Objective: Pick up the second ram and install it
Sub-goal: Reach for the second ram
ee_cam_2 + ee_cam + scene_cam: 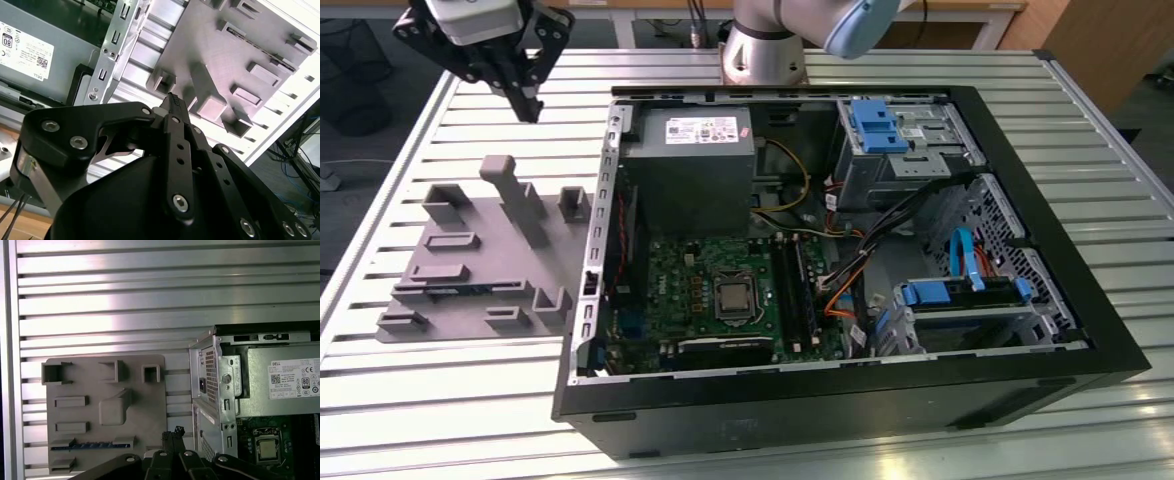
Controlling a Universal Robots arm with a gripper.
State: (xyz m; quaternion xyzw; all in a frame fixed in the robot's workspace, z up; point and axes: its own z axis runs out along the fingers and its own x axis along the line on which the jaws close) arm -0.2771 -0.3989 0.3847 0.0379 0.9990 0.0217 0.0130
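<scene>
In the exterior view, the hand [524, 100], fingers together and empty, hangs at twelve o'clock of the grey fixture [494, 262] holding the second ram [460, 289] on the counter [454, 400].

second ram [92, 444] — edge only, rest hid. in tray [150, 405] slot

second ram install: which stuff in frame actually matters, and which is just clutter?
Job:
- ram stick, lying in a slot of the grey holder tray
- gripper, shut and empty, hovering near the tray
- motherboard inside the open computer case

Just there:
- power supply
- drive cages
- cables
- slatted table
</scene>
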